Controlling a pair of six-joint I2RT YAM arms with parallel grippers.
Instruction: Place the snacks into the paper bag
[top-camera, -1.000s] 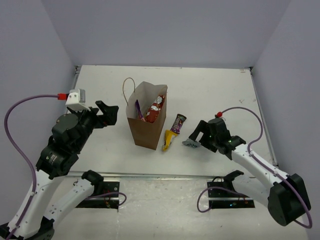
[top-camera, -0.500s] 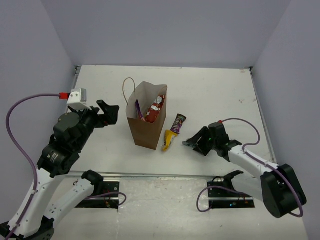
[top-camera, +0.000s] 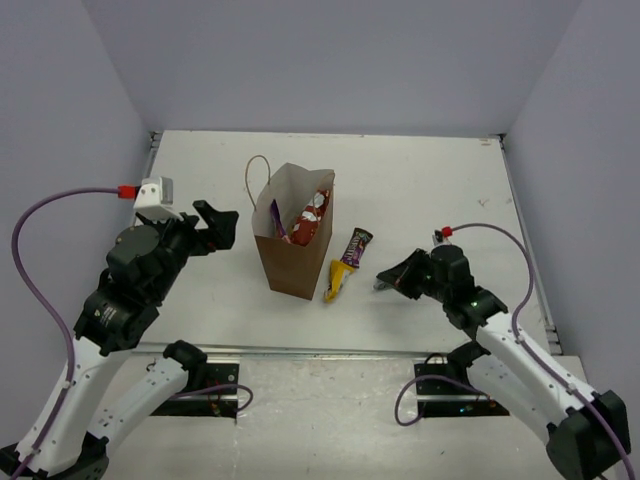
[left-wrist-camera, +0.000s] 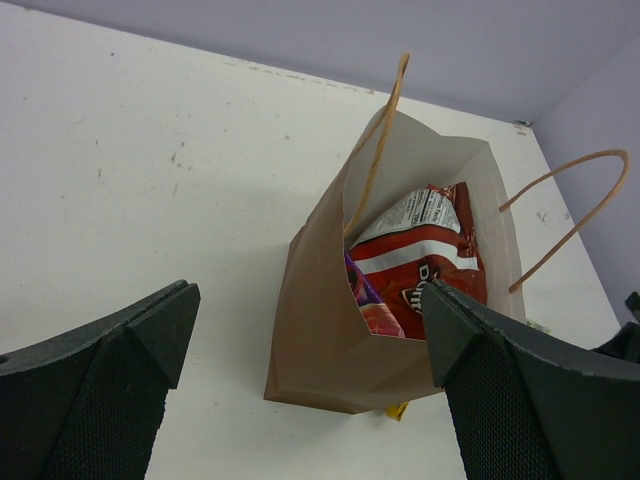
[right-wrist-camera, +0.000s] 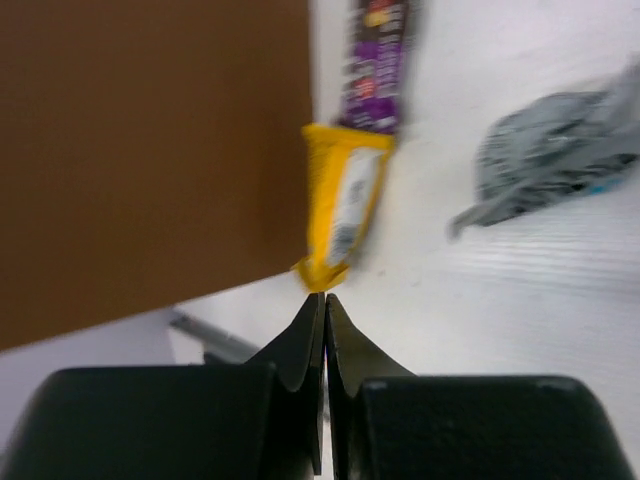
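Note:
The brown paper bag (top-camera: 290, 258) (left-wrist-camera: 330, 330) stands upright and open on the table. In it sit a big red chip bag (top-camera: 312, 218) (left-wrist-camera: 425, 265) and a purple pouch (top-camera: 277, 221) (left-wrist-camera: 362, 290). On the table right of the bag lie a yellow packet (top-camera: 339, 280) (right-wrist-camera: 340, 205), a dark purple bar (top-camera: 358, 245) (right-wrist-camera: 378, 60) and a grey wrapper (top-camera: 380, 286) (right-wrist-camera: 550, 150). My right gripper (top-camera: 390, 280) (right-wrist-camera: 323, 297) is shut on nothing; its tips show just below the yellow packet's end. The grey wrapper lies loose beside it. My left gripper (top-camera: 215, 225) (left-wrist-camera: 308, 300) hangs open left of the bag.
The bag's thin loop handles (left-wrist-camera: 385, 130) stick up above its rim. A metal rail (top-camera: 330, 350) runs along the table's near edge. Purple cables (top-camera: 490, 232) loop off both arms. Walls close in the table's far and side edges.
My right gripper has shut from wide open beside the grey wrapper and has risen a little; the wrapper stays on the table. The left arm has not moved.

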